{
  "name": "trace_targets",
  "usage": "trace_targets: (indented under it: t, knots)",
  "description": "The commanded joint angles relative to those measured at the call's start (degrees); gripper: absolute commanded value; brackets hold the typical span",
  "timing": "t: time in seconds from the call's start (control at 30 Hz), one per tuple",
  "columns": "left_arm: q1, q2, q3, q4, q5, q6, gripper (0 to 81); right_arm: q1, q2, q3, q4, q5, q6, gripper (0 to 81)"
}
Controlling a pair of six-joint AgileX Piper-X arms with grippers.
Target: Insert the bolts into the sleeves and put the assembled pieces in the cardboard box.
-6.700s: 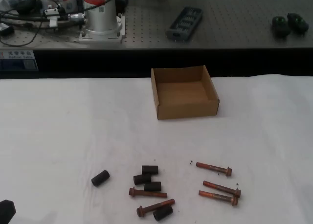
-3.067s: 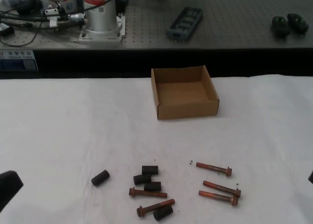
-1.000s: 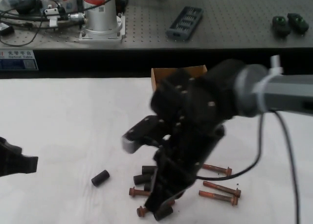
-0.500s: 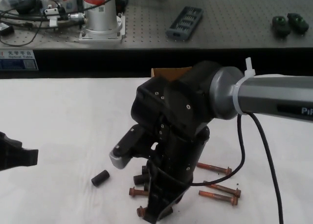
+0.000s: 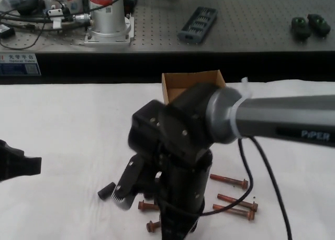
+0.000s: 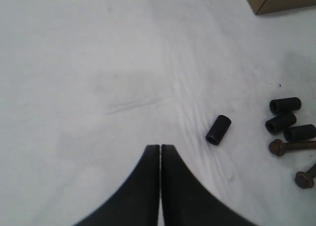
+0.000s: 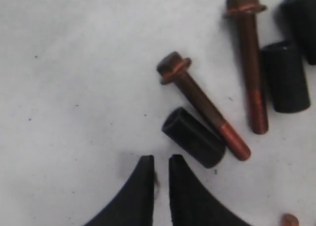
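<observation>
Several rusty bolts and short black sleeves lie on the white cloth. My right arm [image 5: 178,140] hangs low over the near cluster and hides most of it. Its gripper [image 7: 160,161] is open by only a narrow gap, empty, just short of a sleeve [image 7: 193,137] that lies against a bolt [image 7: 202,107]. A second bolt [image 7: 249,63] and sleeve [image 7: 285,77] lie beyond. My left gripper [image 6: 160,149] is shut and empty above bare cloth, near a lone sleeve [image 6: 218,130] [image 5: 107,191]. Three bolts [image 5: 229,181] lie to the right. The cardboard box [image 5: 191,83] stands behind the arm.
The left arm [image 5: 15,166] shows at the cloth's left edge. Behind the cloth is a perforated metal bench with a metal post base [image 5: 107,14], cables, a dark tray [image 5: 198,24] and two green-black parts [image 5: 309,26]. Bare cloth spreads left of the pile.
The right arm came in from the right and has shifted left and lower over the sleeve and bolt cluster. The left arm entered at the left edge and has held still lately.
</observation>
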Motion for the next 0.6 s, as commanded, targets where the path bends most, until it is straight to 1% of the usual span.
trace_targets:
  t: [0.0, 0.07, 0.1, 0.3, 0.43, 0.57]
  knots:
    - [0.1, 0.1, -0.6, -0.6, -0.3, -1.0, 0.6, 2.7, 0.9, -0.7, 0.0, -0.9, -2.7, 18.7]
    - [0.1, 0.1, -0.6, -0.6, -0.3, -1.0, 0.6, 3.5, 0.8, -0.7, -0.9, 1.2, -2.8, 23.8]
    - [0.1, 0.1, -0.6, -0.6, -0.3, -1.0, 0.6, 3.9, 0.8, -0.7, -1.4, 2.7, -3.0, 24.4]
    - [0.1, 0.1, -0.6, -0.6, -0.3, -1.0, 0.6, 4.8, 0.8, -0.8, -4.0, 2.7, -4.3, 20.2]
    - [0.1, 0.1, -0.6, -0.6, -0.3, -1.0, 0.6, 4.8, 1.1, -0.8, -8.0, 2.7, -5.3, 20.2]
    - [0.1, 0.1, -0.6, -0.6, -0.3, -1.0, 0.6, 4.8, 2.1, -1.8, -8.5, 2.7, -5.8, 20.2]
